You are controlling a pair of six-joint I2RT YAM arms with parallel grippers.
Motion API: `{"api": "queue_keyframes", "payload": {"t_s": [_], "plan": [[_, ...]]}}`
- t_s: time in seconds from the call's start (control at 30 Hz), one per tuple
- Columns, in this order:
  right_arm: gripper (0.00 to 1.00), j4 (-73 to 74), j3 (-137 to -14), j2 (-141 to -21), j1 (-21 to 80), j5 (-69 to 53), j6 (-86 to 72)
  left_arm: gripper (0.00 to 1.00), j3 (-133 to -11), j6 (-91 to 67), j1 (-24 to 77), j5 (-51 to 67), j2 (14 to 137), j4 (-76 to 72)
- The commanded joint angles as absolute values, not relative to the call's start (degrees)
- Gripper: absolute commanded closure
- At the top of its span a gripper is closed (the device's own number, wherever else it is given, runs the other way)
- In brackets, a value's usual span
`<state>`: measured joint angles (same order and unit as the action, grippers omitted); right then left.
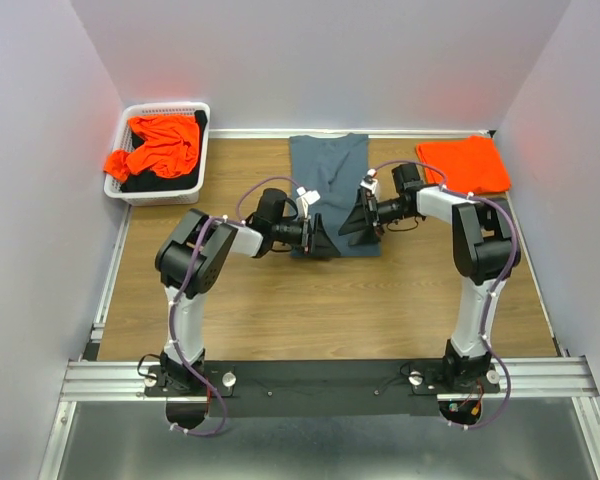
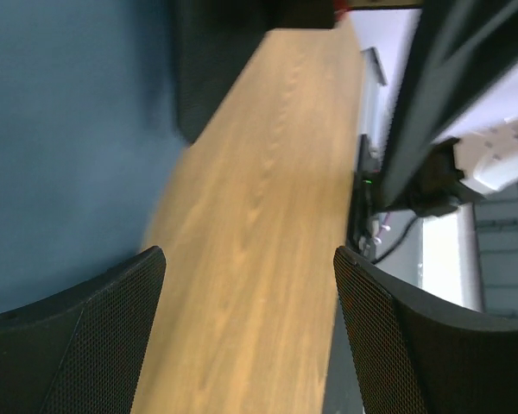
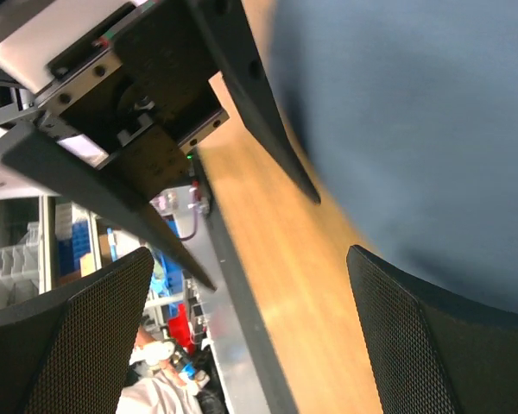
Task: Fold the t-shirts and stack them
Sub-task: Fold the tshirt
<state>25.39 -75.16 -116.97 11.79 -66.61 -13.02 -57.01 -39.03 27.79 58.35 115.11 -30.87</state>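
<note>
A slate blue-grey t-shirt (image 1: 332, 175) lies flat at the back middle of the table, folded into a narrow strip. It also shows in the left wrist view (image 2: 69, 138) and the right wrist view (image 3: 414, 121). My left gripper (image 1: 320, 240) is open and empty over the shirt's near left corner. My right gripper (image 1: 354, 222) is open and empty over its near right edge. The two grippers face each other, close together. A folded orange t-shirt (image 1: 464, 164) lies at the back right. Crumpled orange and black t-shirts (image 1: 158, 146) fill the white basket (image 1: 160, 192).
The white slotted basket stands at the back left corner against the wall. Grey walls close in the left, back and right sides. Bare wood (image 1: 320, 310) stretches in front of the shirt down to the metal rail (image 1: 330, 378) holding the arm bases.
</note>
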Motion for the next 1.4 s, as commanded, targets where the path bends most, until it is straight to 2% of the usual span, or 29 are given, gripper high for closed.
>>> {"api": "queue_keyframes", "payload": {"t_s": [0.0,0.2,0.3,0.43,0.47,0.53,0.63,0.67,0.73,0.83,0.87,0.9,0.97,1.0,1.13,1.37], "plan": [[0.00,26.4,-74.9,-121.0,9.6,-62.8,-9.1,0.14,-56.5,-42.3,26.2,53.6,120.1,-32.3],[0.00,27.2,-72.1,-124.2,9.1,-59.9,-6.1,0.13,-52.2,-40.9,21.0,52.5,119.8,-29.7],[0.00,28.1,-72.2,-122.8,9.0,-60.4,-5.3,0.12,-51.4,-39.4,21.1,55.7,114.9,-29.6],[0.01,30.9,-74.7,-117.2,9.1,-63.4,-5.3,0.09,-51.5,-34.0,21.3,57.7,102.2,-25.4],[0.02,32.3,-75.2,-114.0,9.1,-63.8,-4.5,0.04,-52.5,-26.7,21.3,57.0,100.1,-17.7],[0.02,34.4,-77.5,-110.9,9.1,-62.5,-2.1,0.04,-56.8,-17.0,21.4,54.7,95.3,-9.2],[0.02,40.7,-79.8,-106.8,9.5,-55.4,7.0,0.04,-60.9,4.3,21.3,49.7,92.6,6.5],[0.04,42.8,-80.4,-106.0,9.8,-49.6,9.5,0.04,-62.7,9.2,21.4,47.3,91.9,9.3],[0.12,43.2,-79.5,-103.5,11.0,-42.8,16.0,0.08,-63.3,23.2,21.4,45.4,90.4,15.5],[0.22,42.8,-76.6,-101.5,12.7,-33.7,22.8,0.28,-61.6,34.7,21.7,43.2,88.6,17.1],[0.31,42.5,-76.0,-101.2,13.2,-32.0,24.2,0.35,-60.6,37.1,22.1,41.5,88.2,17.5],[0.35,42.0,-74.8,-101.1,13.8,-29.0,25.2,0.51,-59.9,39.7,23.3,40.5,88.3,18.3],[0.43,41.4,-73.9,-101.3,15.3,-27.1,27.8,0.59,-58.2,46.7,24.8,37.4,89.5,18.6],[0.44,40.4,-73.0,-101.3,16.6,-25.6,29.0,0.63,-57.6,48.9,26.0,36.5,90.0,18.7],[0.48,37.0,-70.5,-101.4,20.2,-22.3,30.8,0.62,-56.3,52.5,27.9,34.6,92.7,17.3],[0.48,32.4,-67.0,-104.3,21.8,-19.3,34.1,0.55,-57.0,54.5,30.5,31.9,97.7,14.9]]}}
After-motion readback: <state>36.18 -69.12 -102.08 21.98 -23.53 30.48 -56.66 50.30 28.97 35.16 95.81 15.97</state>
